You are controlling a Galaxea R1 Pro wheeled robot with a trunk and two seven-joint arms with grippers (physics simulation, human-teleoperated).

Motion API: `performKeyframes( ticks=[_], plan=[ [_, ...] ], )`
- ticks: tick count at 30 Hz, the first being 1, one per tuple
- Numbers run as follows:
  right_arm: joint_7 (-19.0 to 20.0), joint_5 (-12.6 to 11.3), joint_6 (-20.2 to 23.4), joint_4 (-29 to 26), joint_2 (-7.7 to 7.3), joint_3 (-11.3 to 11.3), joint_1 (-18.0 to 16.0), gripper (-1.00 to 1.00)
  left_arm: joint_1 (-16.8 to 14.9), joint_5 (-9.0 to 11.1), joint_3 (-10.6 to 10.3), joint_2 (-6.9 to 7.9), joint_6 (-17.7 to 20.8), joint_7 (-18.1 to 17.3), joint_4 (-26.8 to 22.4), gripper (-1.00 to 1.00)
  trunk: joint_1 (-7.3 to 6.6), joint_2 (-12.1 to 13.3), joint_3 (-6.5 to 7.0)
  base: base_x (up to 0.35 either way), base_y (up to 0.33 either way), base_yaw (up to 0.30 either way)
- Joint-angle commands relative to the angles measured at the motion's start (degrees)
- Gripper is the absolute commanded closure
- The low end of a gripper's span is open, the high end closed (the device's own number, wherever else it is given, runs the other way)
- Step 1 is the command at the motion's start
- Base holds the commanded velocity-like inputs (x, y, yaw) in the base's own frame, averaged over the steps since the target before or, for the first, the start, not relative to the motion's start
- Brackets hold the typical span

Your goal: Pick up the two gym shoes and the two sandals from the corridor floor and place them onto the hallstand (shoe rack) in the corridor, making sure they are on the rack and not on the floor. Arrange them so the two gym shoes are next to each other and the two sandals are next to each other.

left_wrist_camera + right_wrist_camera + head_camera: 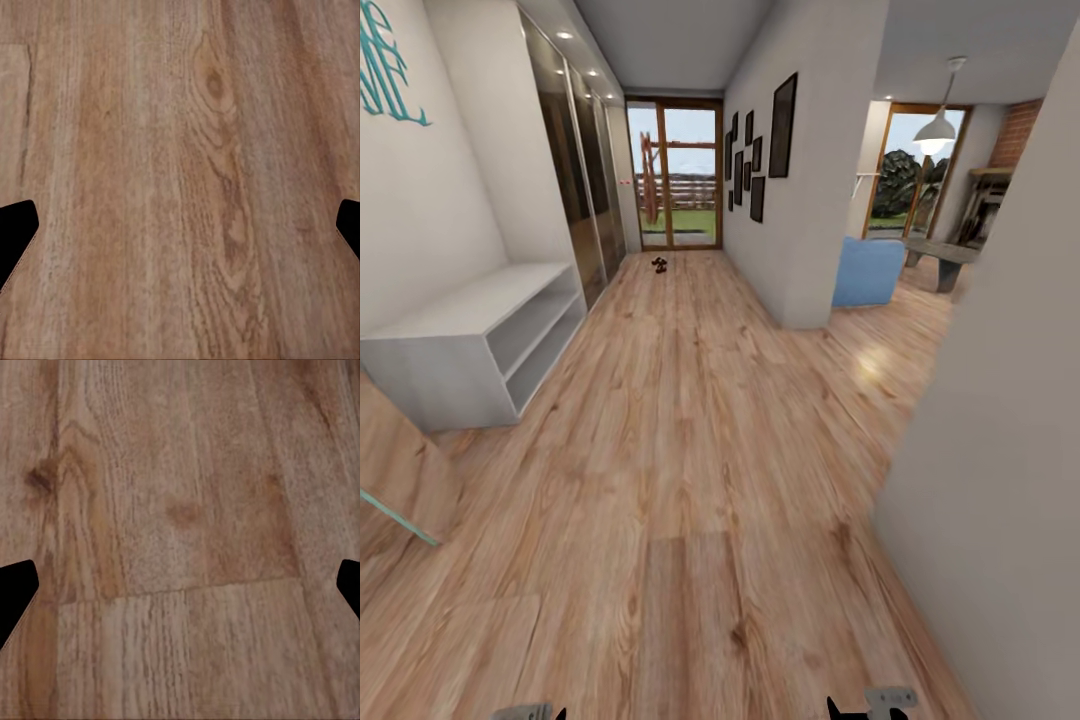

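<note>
Sandals (658, 265) far off; both tools spread, empty.

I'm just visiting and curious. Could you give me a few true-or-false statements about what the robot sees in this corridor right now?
1. A small dark item lies on the wood floor far down the corridor, near the glass door. True.
2. The grey bench stands on the right side. False: it stands along the left wall.
3. The bench's top carries shoes. False: its top is bare.
4. The left gripper is open over bare floor. True.
5. The right gripper holds a sandal. False: it is open, empty.
</note>
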Motion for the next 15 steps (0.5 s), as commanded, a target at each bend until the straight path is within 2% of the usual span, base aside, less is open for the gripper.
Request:
performKeyframes(
  ticks=[1,15],
  plan=[
    [0.3,-0.6,-0.2,0.1,-0.02,0.4,0.0,-1.0,-0.1,-0.5,0.5,-0.04,-0.3,-0.4,0.0,-1.0,0.03,0.0,-0.05,0.338,0.0,0.0],
    [0.3,-0.6,-0.2,0.1,-0.02,0.4,0.0,-1.0,-0.1,-0.5,0.5,-0.06,-0.3,-0.4,0.0,-1.0,0.03,0.0,-0.05,0.338,0.0,0.0]
  ],
)
